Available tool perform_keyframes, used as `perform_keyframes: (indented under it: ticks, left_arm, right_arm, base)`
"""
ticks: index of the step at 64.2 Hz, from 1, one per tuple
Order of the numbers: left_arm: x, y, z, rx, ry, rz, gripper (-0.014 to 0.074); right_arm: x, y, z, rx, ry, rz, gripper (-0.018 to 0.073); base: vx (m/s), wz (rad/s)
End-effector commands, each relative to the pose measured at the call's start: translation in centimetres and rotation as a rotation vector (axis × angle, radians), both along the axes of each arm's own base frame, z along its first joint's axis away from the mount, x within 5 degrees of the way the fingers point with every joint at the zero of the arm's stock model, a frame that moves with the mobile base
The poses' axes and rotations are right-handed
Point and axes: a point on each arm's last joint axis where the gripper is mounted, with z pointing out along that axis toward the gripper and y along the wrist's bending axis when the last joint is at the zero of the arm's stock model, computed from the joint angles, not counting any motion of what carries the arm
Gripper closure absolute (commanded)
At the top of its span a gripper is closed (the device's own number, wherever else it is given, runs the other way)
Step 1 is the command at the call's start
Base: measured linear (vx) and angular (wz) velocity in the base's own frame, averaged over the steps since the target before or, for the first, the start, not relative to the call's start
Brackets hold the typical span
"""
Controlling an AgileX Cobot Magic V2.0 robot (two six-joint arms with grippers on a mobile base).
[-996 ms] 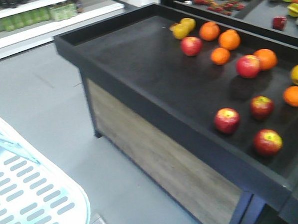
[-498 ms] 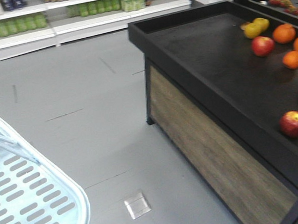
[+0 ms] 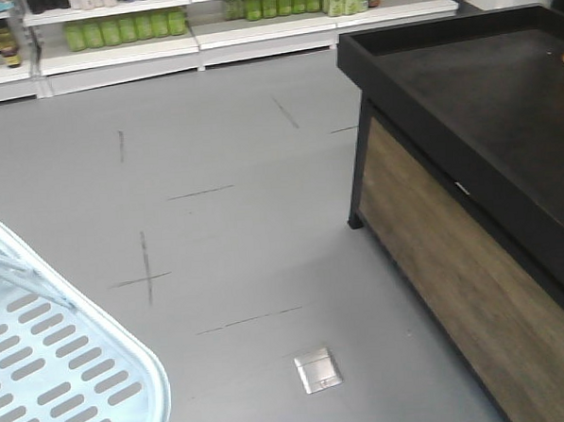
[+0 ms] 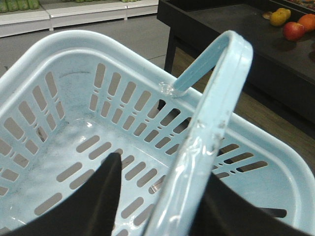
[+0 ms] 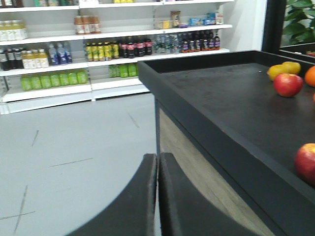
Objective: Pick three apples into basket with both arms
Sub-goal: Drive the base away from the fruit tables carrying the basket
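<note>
The left gripper (image 4: pixel 162 206) pinches the arched handle (image 4: pixel 216 98) of the pale blue slotted plastic basket (image 4: pixel 74 42), probably to carry it near the black tabletop (image 5: pixel 231 98) where round dark red apples (image 5: pixel 288 84) lie, while the right gripper (image 5: pixel 157 162) is pressed together, empty.

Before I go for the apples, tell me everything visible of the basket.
The basket is pale blue plastic: thick rounded rim, slotted walls and floor, no fruit inside. Its handle, glossy as if taped, stands raised between the fingers of the left gripper; whether they clamp it is unclear. One corner shows at the front view's lower left.
</note>
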Motion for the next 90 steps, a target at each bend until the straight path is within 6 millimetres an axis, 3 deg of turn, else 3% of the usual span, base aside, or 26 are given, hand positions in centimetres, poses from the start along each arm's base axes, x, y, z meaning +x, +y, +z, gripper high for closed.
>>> perform_keyframes:
  ticks: [1, 58, 90]
  left_arm:
    - [0.21, -0.07, 1.62, -0.05, -0.107, 0.002, 0.0603]
    - [0.21, -0.07, 1.62, -0.05, -0.107, 0.002, 0.0603]
    - [0.21, -0.07, 1.62, -0.05, -0.107, 0.002, 0.0602]
  right_arm:
    - [0.0, -0.01, 0.26, -0.017, -0.069, -0.002, 0.0564]
    - [0.0, -0.01, 0.26, -0.017, -0.069, -0.002, 0.0564]
    - [0.0, -0.01, 0.26, -0.017, -0.069, -0.002, 0.0564]
  base:
    - [-0.07, 0.28]
    - [-0.01, 0.2]
    - [0.12, 0.47]
